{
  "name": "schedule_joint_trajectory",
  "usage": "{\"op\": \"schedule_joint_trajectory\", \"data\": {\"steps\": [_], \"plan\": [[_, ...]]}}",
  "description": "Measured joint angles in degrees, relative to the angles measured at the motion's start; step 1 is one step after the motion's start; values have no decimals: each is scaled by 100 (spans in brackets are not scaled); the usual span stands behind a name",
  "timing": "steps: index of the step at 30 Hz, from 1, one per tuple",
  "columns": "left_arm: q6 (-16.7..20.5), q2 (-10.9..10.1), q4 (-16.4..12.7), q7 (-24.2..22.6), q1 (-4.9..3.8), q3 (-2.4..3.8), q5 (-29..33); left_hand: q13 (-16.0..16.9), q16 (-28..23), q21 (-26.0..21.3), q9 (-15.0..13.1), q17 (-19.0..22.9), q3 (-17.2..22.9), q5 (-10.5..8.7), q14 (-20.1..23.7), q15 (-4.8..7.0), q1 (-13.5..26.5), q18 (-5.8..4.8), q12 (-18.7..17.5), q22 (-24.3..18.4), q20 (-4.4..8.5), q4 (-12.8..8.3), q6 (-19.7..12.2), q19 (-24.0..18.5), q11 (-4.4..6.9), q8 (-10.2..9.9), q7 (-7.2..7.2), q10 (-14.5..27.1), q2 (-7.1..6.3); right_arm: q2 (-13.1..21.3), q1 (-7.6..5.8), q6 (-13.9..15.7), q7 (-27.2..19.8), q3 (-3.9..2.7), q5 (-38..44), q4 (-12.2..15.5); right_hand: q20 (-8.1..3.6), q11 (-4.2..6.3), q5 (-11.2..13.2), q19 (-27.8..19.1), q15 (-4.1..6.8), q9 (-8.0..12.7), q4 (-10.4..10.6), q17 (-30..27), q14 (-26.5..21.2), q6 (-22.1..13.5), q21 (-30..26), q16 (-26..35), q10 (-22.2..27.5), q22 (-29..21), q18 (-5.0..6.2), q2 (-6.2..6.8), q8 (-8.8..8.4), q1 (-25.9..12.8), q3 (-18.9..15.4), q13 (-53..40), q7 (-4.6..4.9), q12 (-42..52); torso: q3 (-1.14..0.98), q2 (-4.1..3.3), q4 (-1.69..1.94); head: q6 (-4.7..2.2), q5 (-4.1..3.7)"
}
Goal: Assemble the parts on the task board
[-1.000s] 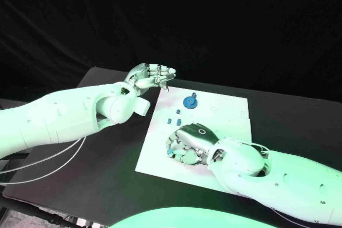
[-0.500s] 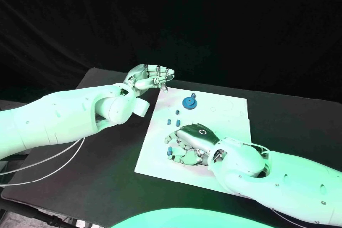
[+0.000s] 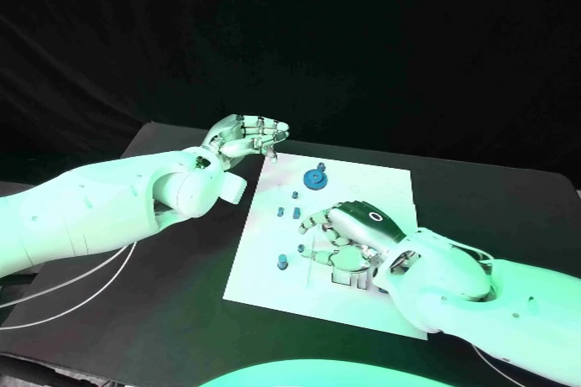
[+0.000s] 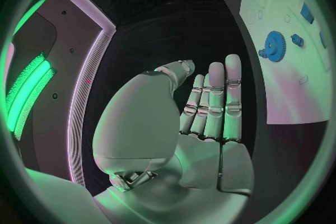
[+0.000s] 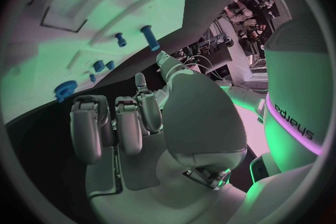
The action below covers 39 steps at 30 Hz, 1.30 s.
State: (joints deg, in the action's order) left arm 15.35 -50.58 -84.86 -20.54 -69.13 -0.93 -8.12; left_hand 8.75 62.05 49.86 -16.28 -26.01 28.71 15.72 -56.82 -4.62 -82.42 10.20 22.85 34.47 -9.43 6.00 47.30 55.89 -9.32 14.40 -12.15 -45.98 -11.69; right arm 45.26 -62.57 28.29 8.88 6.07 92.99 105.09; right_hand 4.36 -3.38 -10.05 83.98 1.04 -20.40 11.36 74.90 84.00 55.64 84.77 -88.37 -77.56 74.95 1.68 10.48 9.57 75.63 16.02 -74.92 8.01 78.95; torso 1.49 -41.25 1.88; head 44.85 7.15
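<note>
The left arm reaches in from the left, its hand raised at the far left with fingers side by side, bent a little, holding nothing. The right arm comes from the near right; its hand hangs palm down with fingers curled in, seemingly empty, though the palm is hidden.

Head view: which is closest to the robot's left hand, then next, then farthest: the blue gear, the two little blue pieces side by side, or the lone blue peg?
From the left hand:
1. Blue gear, at the board's far end.
2. Two little blue pieces, mid-board, beside the right hand.
3. Lone blue peg, toward the board's near left edge.
</note>
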Motion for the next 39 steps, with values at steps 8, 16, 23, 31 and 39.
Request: {"op": "schedule_joint_trajectory", "data": {"steps": [8,16,23,31,39], "plan": [[-1,-42,-37,1,0,-39,0,0,0,-3,3,18,-17,0,0,0,34,0,66,0,0,-17,0,0,-20,26,0,21,31,1272,-383,-30,14,-18,-1383,359,4,142,-73,-4,63,-374,311,3,3,301,173,0,-418,0,0,-117,534,-261,-132,0,-135,271,14,44,-64,-90,-380],[3,-81,-118,-18,130,-69,0,119,29,-22,19,61,-17,0,21,21,114,-1,485,-11,22,-17,-61,-22,70,89,19,-253,38,2071,-346,-243,333,68,-1829,725,-5,167,17,5,63,-578,519,4,3,248,299,0,-517,-1,-87,-68,707,-481,-306,0,-188,347,7,104,-166,-127,-818],[11,-97,-194,-56,171,-70,0,229,79,-67,28,82,-61,0,0,42,254,-1,783,-40,21,-4,-61,-22,112,140,19,-300,19,2412,-163,-339,732,133,-1682,879,-49,175,-300,3,104,-741,523,4,3,156,208,0,-525,-2,-88,-53,852,-641,-555,1,-219,308,4,136,-214,-70,-1041],[12,-137,-259,-95,192,-70,1,421,169,-204,35,88,-287,0,-21,62,442,-1,1238,-148,64,159,-113,22,135,206,71,-277,-36,2376,148,-295,1183,161,-1378,955,-49,175,-372,3,104,-848,538,3,2,118,208,1,-525,-3,-88,-56,929,-826,-841,1,-221,308,7,142,-229,-23,-1147],[12,-161,-306,-113,196,-71,1,447,189,-233,35,88,-318,0,-21,62,456,0,1288,-164,64,191,-113,22,155,216,72,-256,-48,2058,341,-194,1493,167,-1041,873,-48,175,-372,3,104,-855,545,3,3,97,208,1,-525,-3,-88,-67,948,-837,-862,1,-241,308,7,137,-220,18,-1206]]}}
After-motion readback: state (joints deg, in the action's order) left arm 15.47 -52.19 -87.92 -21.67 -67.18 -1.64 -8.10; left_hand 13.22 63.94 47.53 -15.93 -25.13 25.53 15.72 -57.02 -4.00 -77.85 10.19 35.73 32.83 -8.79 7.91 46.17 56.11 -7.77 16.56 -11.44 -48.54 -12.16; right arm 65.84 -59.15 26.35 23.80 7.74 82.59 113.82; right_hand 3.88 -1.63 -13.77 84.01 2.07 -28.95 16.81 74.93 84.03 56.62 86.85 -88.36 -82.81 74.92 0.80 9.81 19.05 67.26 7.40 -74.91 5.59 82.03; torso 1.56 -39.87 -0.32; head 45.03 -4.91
